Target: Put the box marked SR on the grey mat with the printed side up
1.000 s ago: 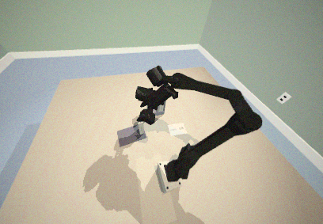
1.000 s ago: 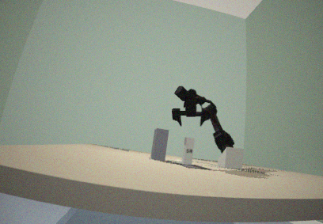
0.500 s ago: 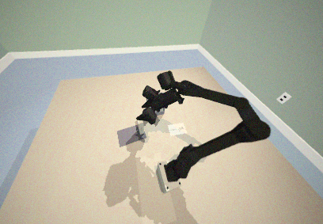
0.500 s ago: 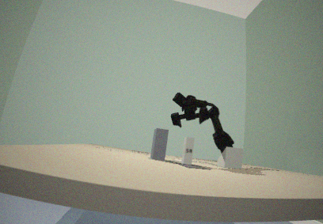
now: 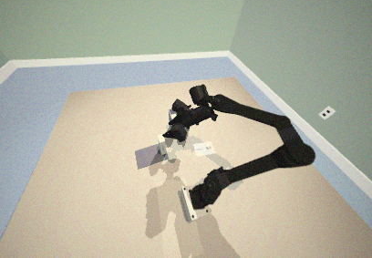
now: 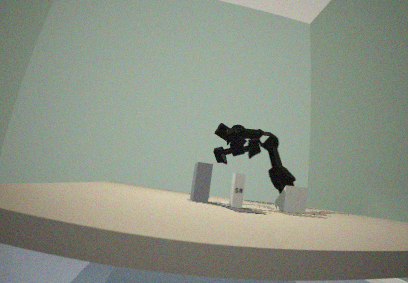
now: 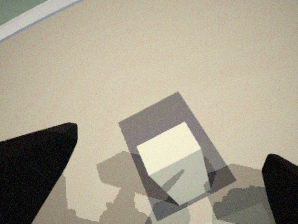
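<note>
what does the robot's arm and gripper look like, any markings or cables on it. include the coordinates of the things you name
The arm (image 5: pixel 255 111) (image 6: pixel 275 160) is matte black all over, built of long, rounded links with bulky joints. The gripper (image 5: pixel 169 124) (image 6: pixel 237 158) (image 7: pixel 170 148) is black too, with two chunky fingers that narrow toward blunt tips. I can't make out any markings or cables on either.

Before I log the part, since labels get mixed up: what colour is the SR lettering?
Black, on the white box; the exterior view shows it best.

The white box marked SR (image 6: pixel 237 191) stands upright on the grey mat, right of the taller grey bin (image 6: pixel 202 182); the black arm's open fingers (image 6: pixel 220 155) hang above, apart from both.
</note>
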You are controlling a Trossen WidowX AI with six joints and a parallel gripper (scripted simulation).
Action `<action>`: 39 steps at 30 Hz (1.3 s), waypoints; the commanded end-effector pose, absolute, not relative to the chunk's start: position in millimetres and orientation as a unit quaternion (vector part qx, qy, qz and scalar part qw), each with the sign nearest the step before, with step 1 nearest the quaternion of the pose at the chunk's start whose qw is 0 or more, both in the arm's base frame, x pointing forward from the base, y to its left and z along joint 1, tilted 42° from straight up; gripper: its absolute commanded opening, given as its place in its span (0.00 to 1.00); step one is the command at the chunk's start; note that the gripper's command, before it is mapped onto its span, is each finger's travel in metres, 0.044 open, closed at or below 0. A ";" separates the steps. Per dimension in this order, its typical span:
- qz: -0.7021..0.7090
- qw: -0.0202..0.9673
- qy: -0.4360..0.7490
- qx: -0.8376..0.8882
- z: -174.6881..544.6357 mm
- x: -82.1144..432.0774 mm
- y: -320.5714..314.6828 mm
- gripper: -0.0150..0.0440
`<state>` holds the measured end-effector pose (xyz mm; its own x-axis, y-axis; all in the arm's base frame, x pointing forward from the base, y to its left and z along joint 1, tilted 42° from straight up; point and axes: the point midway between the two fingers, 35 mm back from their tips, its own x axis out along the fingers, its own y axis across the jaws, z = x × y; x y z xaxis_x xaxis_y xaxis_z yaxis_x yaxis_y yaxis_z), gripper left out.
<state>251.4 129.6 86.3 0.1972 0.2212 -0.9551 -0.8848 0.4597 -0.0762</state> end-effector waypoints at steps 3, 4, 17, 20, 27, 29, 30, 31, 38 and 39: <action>0.398 0.706 0.490 -0.321 97.8 253.7 109.9 1.00; 0.398 0.708 0.489 -0.319 99.4 253.9 106.8 1.00; 0.396 0.719 0.485 -0.303 109.4 254.3 82.2 1.00; 0.396 0.719 0.485 -0.303 105.7 255.3 79.0 1.00; 0.395 0.718 0.486 -0.304 97.1 257.3 71.4 1.00; 0.395 0.718 0.486 -0.304 94.7 257.7 69.2 1.00; 0.395 0.718 0.486 -0.304 93.5 258.0 68.1 1.00; 0.395 0.718 0.486 -0.304 92.2 258.2 67.0 1.00; 0.395 0.717 0.486 -0.304 83.7 259.2 59.2 1.00; 0.395 0.717 0.486 -0.304 82.5 259.3 58.1 1.00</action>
<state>260.3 62.0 89.9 0.2253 0.2696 -0.9362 -0.8613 0.5043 -0.0621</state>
